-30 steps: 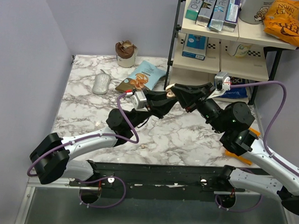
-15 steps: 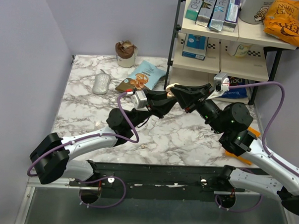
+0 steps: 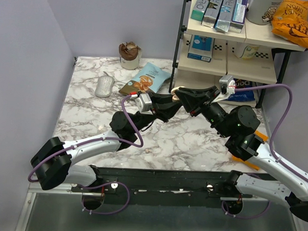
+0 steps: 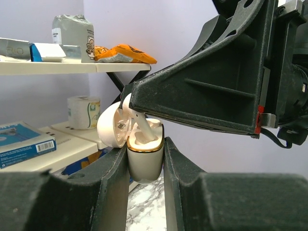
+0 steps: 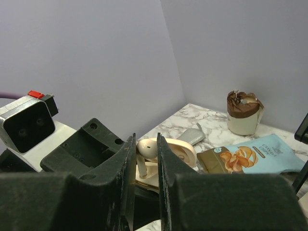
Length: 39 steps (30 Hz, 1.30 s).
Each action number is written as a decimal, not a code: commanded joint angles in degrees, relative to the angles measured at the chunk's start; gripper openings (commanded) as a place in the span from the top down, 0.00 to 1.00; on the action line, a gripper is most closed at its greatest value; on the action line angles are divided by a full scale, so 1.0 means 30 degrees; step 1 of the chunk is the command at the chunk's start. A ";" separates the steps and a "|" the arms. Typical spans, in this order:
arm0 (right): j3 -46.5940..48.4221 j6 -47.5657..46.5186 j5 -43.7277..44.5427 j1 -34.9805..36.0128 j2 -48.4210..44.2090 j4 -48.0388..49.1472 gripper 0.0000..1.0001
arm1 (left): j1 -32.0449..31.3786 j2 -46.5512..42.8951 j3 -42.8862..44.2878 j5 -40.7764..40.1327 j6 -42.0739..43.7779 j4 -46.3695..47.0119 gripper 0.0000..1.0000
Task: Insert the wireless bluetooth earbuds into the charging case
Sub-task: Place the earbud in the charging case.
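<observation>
One earbud (image 5: 149, 147), pinched in your right end effector (image 5: 145, 154), is hovering stem-down over the charging case (image 4: 144, 168) your left end effector (image 4: 145, 150) is clamping.

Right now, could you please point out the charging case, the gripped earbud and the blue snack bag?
charging case (image 4: 144, 163): left wrist view, on its white lower body.
earbud (image 5: 147, 148): right wrist view, on its rounded head.
blue snack bag (image 5: 250, 154): right wrist view, on its printed front.

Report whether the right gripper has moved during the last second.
No: the right gripper has stayed still.
</observation>
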 commanded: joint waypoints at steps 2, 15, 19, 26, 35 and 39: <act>0.0327 0.0145 -0.0816 0.0132 0.0199 0.0056 0.99 | -0.0045 0.0052 0.0444 0.1027 -0.0041 0.0239 1.00; -0.0375 0.0232 -0.0436 0.0161 -0.0621 0.0495 0.99 | -0.0016 -0.0064 0.0239 0.0324 -0.0101 0.0503 1.00; -0.0580 0.0203 -0.0290 0.0161 -0.0797 0.0290 0.99 | -0.0016 -0.0211 0.0328 0.0265 -0.0042 0.0474 1.00; -0.1137 0.0174 -0.0055 0.0132 -0.1119 0.0143 0.99 | -0.0016 -0.0357 0.0445 0.0324 -0.0100 0.0444 1.00; -0.0846 0.0057 0.0296 0.0161 -0.1237 0.0436 0.99 | -0.0016 -0.0328 0.0416 0.0499 -0.0013 0.0152 1.00; -0.0348 -0.0264 0.0530 0.0132 -0.1091 0.0465 0.99 | -0.0016 -0.0357 0.0006 0.0616 -0.0042 0.0209 1.00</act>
